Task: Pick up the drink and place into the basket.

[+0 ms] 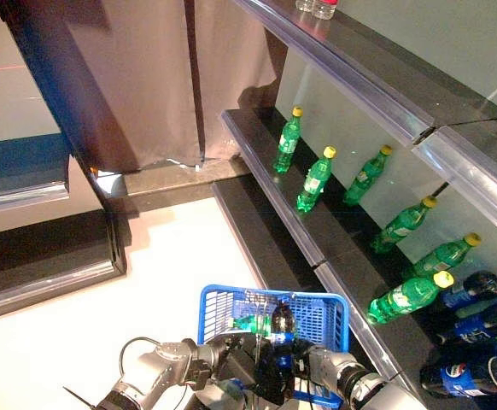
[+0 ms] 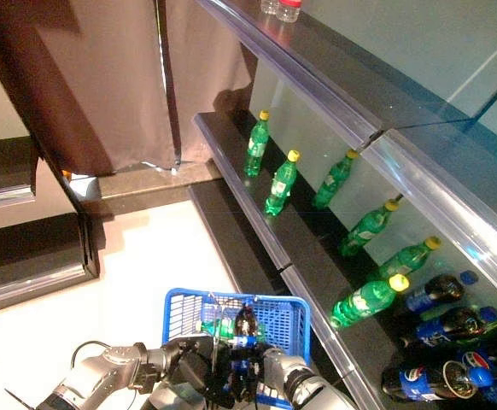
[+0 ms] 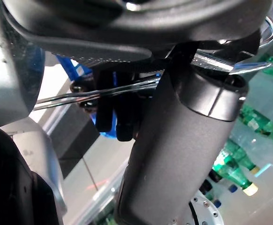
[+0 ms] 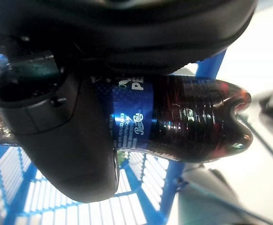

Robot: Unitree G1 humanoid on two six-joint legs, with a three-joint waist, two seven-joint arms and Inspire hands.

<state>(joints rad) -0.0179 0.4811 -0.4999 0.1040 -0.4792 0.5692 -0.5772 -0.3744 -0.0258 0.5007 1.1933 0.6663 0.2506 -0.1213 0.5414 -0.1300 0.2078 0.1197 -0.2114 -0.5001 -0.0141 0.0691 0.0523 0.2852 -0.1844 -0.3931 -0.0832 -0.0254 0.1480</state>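
The right hand (image 4: 75, 140) is clenched around a dark cola bottle (image 4: 193, 122), thumb across the blue label, as its wrist view shows. In the head views the cola bottle (image 1: 282, 329) is held roughly level over the near side of the blue basket (image 1: 223, 307), base sticking out past the near rim; whether it rests on that rim cannot be told. A green bottle (image 1: 250, 323) already lies inside the basket.

The left hand (image 3: 183, 140) grasps the basket's wire handle (image 3: 103, 91), fingers curled about it, holding the basket in front of the robot.

Judgement: the step in hand is the lowering and release. To do it well, the bottle should go down into free floor space beside the green bottle, clear of the wire handle, and the fingers should loosen only once the bottle is supported. The left hand should keep the basket level.

The shelf (image 1: 266, 184) at right carries further green bottles (image 1: 315, 179) and dark bottles (image 1: 475, 286), untouched.
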